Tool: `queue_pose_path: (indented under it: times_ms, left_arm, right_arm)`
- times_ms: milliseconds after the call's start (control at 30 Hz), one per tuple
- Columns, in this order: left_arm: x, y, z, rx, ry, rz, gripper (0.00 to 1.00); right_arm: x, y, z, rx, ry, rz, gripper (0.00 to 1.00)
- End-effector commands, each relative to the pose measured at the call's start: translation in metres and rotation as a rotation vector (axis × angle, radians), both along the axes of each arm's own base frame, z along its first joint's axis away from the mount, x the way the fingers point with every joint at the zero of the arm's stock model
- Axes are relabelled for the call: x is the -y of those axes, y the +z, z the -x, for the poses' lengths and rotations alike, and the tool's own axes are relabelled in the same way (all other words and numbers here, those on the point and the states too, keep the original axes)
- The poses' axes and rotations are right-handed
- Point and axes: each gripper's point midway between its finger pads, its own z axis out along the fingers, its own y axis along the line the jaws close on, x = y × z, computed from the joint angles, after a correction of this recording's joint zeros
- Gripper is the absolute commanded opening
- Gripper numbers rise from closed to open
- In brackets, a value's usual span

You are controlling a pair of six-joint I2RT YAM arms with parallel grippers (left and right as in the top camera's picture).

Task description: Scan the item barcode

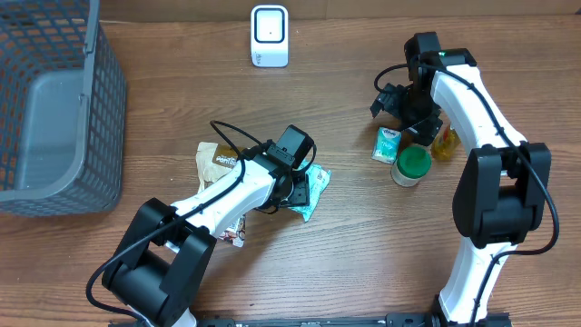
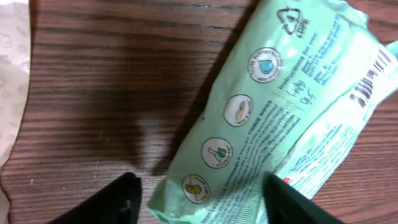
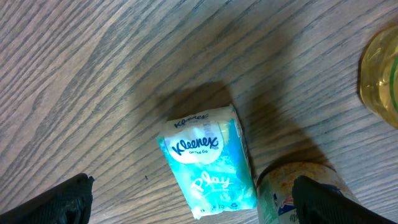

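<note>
Low over the brown wooden table point(image 1: 182, 54), my left claw point(image 2: 199, 196) stood with its jaws apart, one black finger point(image 2: 118, 202) on each side of the near end of the pale green soft plastic wipes packet point(image 2: 273, 106). The finger on the left had bare wood between it and the packet; the other lay against or over the packet's edge, and I could not tell which. The packet lay flat and slantwise on the table, its printed back up, with the black barcode point(image 2: 373, 74) at its far end. It was near the table's middle, near a brown crinkled snack bag point(image 1: 216, 159) and well apart from the small white box-shaped scanner point(image 1: 270, 36) at the far edge. My right claw point(image 3: 193, 199) hung wide open above a blue and white Kleenex tissue pack point(image 3: 208, 162), which lay near a green-lidded round jar point(image 1: 411, 165) and a yellow clear bottle point(image 1: 444, 143). A grey mesh plastic basket point(image 1: 104, 109) sat at the far left corner.
</note>
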Motion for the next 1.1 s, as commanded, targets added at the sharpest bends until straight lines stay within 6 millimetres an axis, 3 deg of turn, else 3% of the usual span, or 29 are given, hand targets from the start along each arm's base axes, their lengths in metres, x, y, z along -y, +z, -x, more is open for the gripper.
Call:
queue_pose_path:
  times_ms: [0,233,367,600,833,900,1067]
  left_arm:
    - [-0.013,-0.005,-0.001,0.022,0.033,-0.07,0.58]
    - [-0.036,-0.006,0.001,0.021,0.147,-0.169,0.61]
    - [-0.04,-0.006,0.001,0.024,0.16,-0.184,0.61]
    - [-0.044,-0.005,0.001,0.024,0.174,-0.2,0.52]
    - [-0.067,0.01,0.0,0.011,0.2,-0.286,0.49]
    - [-0.072,0.019,-0.006,0.032,0.2,-0.309,0.52]
    - [-0.045,0.033,-0.012,0.002,0.0,-0.177,0.7]
  right_arm:
    - [0.001,0.017,-0.009,0.05,0.0,-0.005,1.0]
    - [0.001,0.017,-0.009,0.051,0.0,-0.005,1.0]
    - [0.001,0.017,-0.009,0.05,0.0,-0.005,1.0]
    - [0.001,0.017,-0.009,0.05,0.0,-0.005,1.0]
    - [0.001,0.017,-0.009,0.05,0.0,-0.005,1.0]
    - [0.001,0.017,-0.009,0.05,0.0,-0.005,1.0]
    - [0.001,0.017,-0.009,0.051,0.0,-0.005,1.0]
